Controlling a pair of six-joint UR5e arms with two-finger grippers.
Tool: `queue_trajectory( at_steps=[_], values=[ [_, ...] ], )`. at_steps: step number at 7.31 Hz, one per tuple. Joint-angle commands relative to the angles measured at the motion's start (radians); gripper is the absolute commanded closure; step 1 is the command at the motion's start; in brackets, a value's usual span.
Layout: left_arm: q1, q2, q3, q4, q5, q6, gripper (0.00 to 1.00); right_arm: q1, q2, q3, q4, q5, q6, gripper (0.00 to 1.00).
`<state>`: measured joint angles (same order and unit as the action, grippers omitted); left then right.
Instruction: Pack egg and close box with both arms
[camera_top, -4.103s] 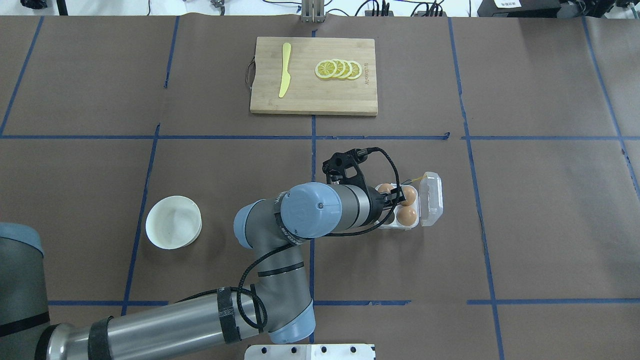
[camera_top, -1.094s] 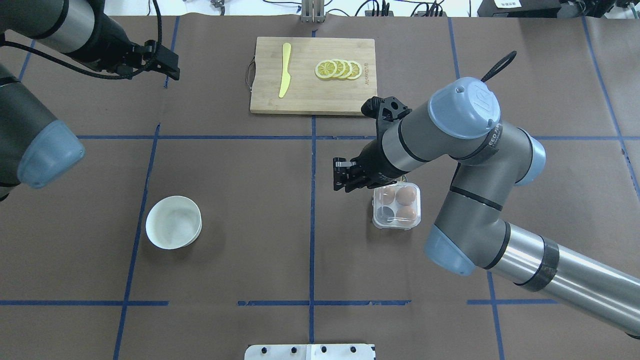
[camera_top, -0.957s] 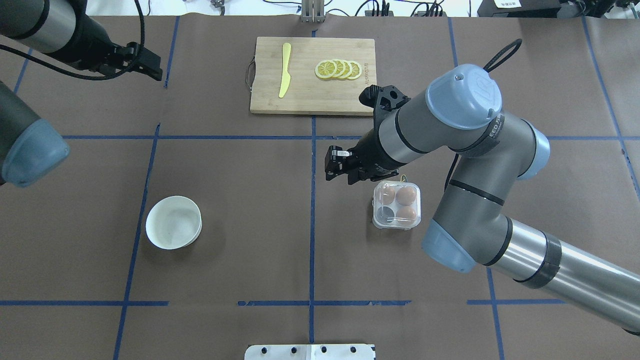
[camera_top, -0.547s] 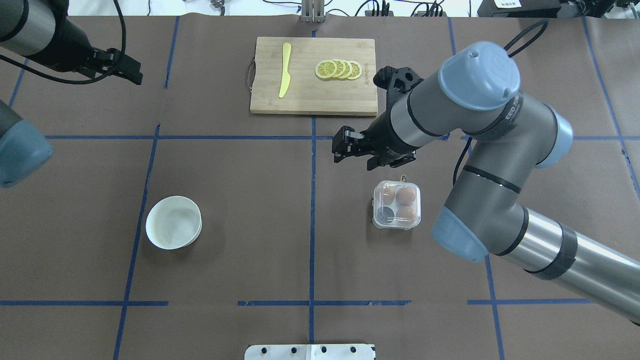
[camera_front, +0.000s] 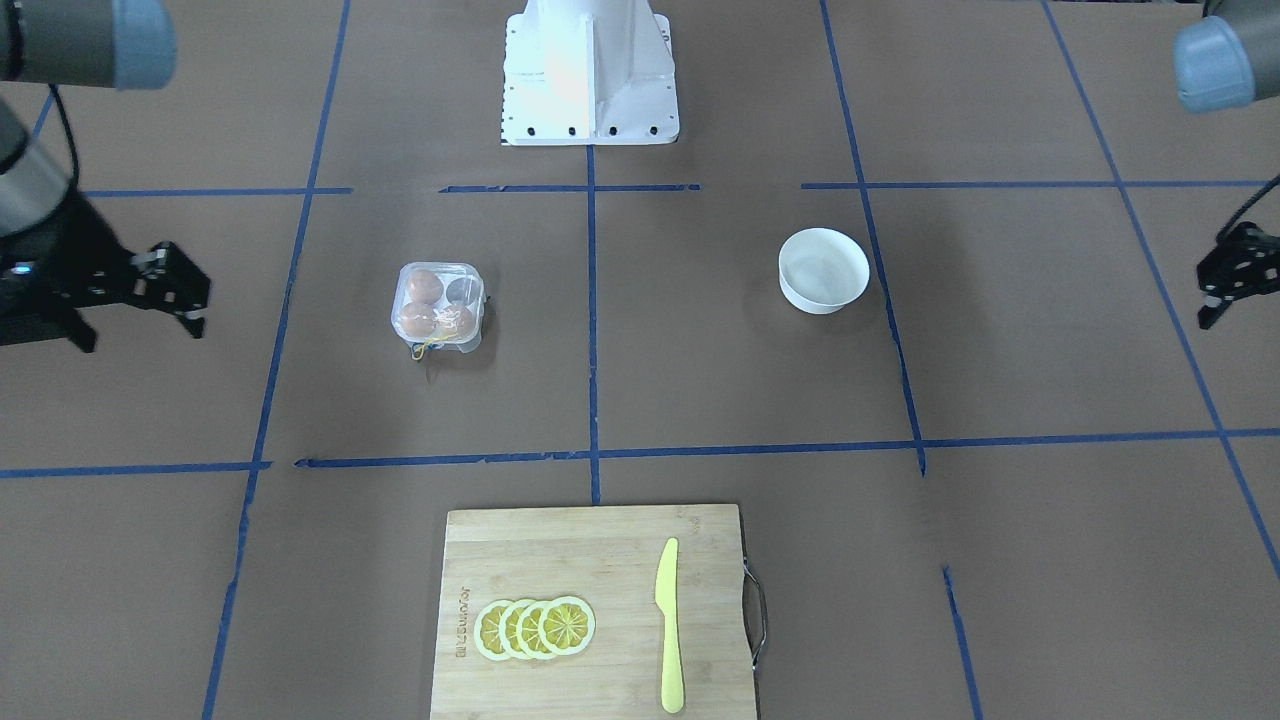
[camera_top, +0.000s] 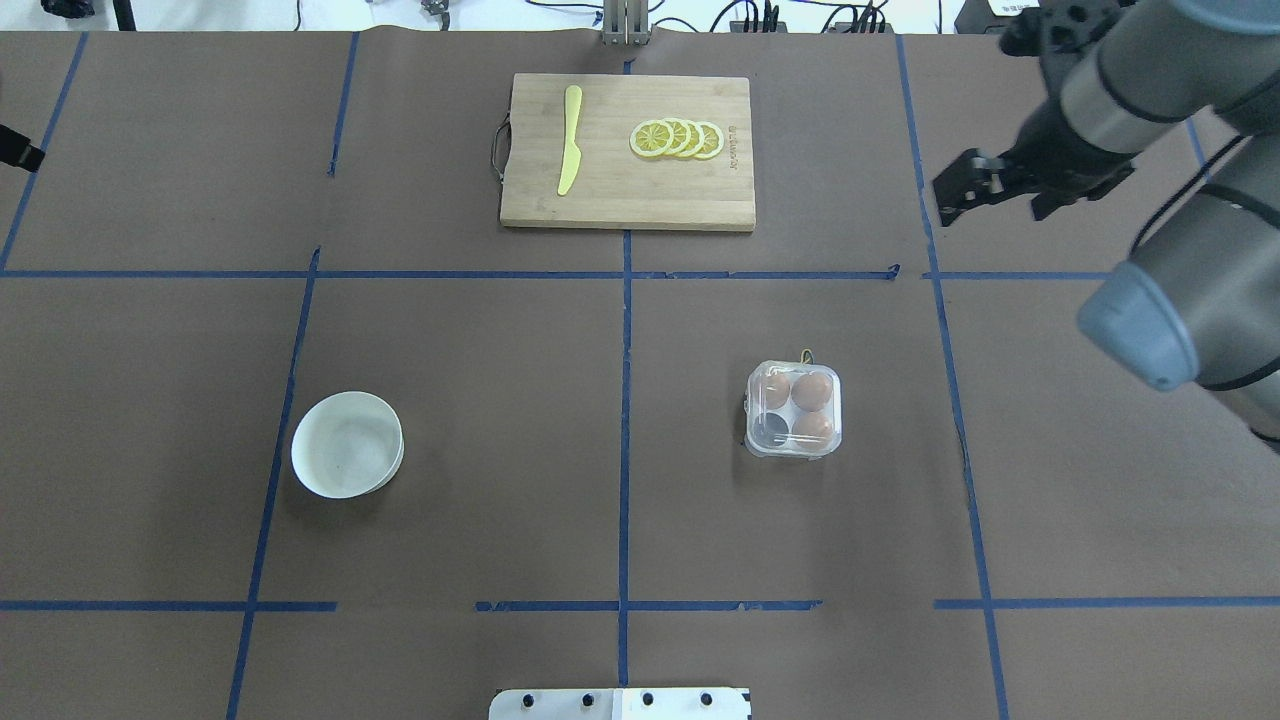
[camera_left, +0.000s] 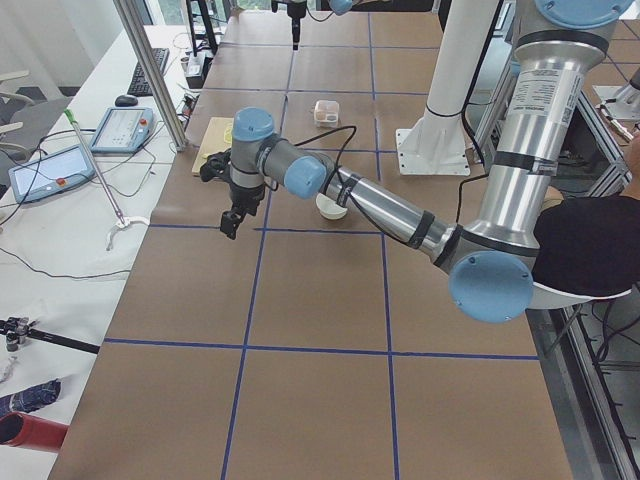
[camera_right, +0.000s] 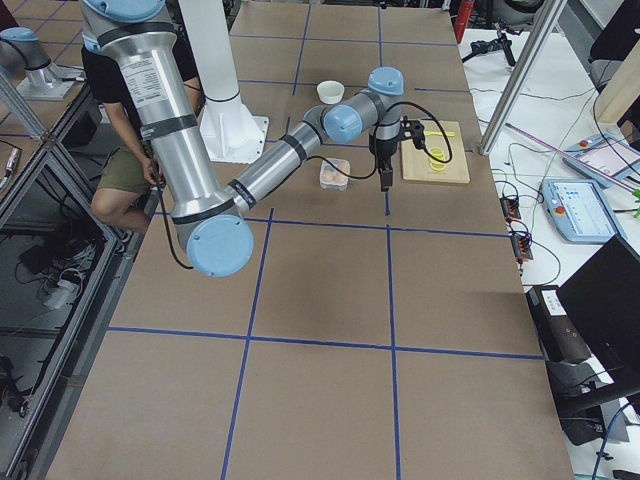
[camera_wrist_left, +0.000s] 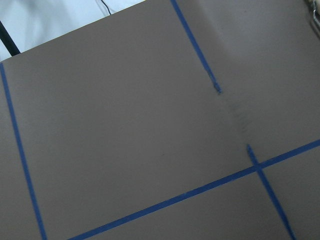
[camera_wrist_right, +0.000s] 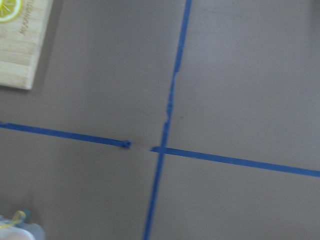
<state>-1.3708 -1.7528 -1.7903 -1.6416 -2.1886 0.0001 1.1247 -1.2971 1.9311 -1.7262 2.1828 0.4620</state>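
Note:
The box (camera_top: 794, 410) is a clear four-cell carton and lies on the table with its lid down. It also shows in the front view (camera_front: 438, 305). Three orange-brown eggs lie inside, one of them at the back right (camera_top: 813, 390); the near-left cell looks dark and empty. Yellow string (camera_front: 428, 347) hangs at its far side. My right gripper (camera_top: 950, 195) is open and empty above the table's back right, far from the box; it also shows in the front view (camera_front: 190, 295). My left gripper (camera_front: 1208, 298) is open and empty at the far left edge.
A round white bowl (camera_top: 347, 443) stands at the near left. A wooden cutting board (camera_top: 628, 150) at the back centre bears lemon slices (camera_top: 677, 138) and a yellow knife (camera_top: 570, 140). The white pedestal base (camera_front: 588, 70) stands at the robot's side.
The left arm has drawn back from the box to the far left edge. The lid, open before, now lies shut. The right gripper has pulled away from the box to the back right.

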Motion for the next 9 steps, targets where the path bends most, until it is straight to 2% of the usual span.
queue_trajectory(
  at_steps=[1,2,3,5,6,7,9],
  values=[
    [-0.092,0.021,0.101,0.035,-0.013,0.196,0.0,0.249,-0.187,-0.041,-0.012,0.133,-0.422,0.0],
    [-0.135,0.086,0.103,0.022,-0.014,0.239,0.0,0.321,-0.264,-0.073,-0.004,0.137,-0.538,0.0],
    [-0.149,0.131,0.106,0.017,-0.035,0.263,0.0,0.375,-0.293,-0.127,-0.003,0.172,-0.568,0.0],
    [-0.163,0.156,0.111,0.017,-0.074,0.264,0.0,0.382,-0.28,-0.147,0.004,0.184,-0.568,0.0],
    [-0.174,0.16,0.146,0.016,-0.083,0.264,0.0,0.382,-0.29,-0.223,0.005,0.18,-0.572,0.0],
    [-0.209,0.183,0.161,0.014,-0.144,0.264,0.0,0.389,-0.278,-0.256,0.004,0.186,-0.568,0.0],
    [-0.211,0.21,0.166,0.009,-0.166,0.252,0.0,0.459,-0.306,-0.259,0.002,0.202,-0.569,0.0]
  ],
)
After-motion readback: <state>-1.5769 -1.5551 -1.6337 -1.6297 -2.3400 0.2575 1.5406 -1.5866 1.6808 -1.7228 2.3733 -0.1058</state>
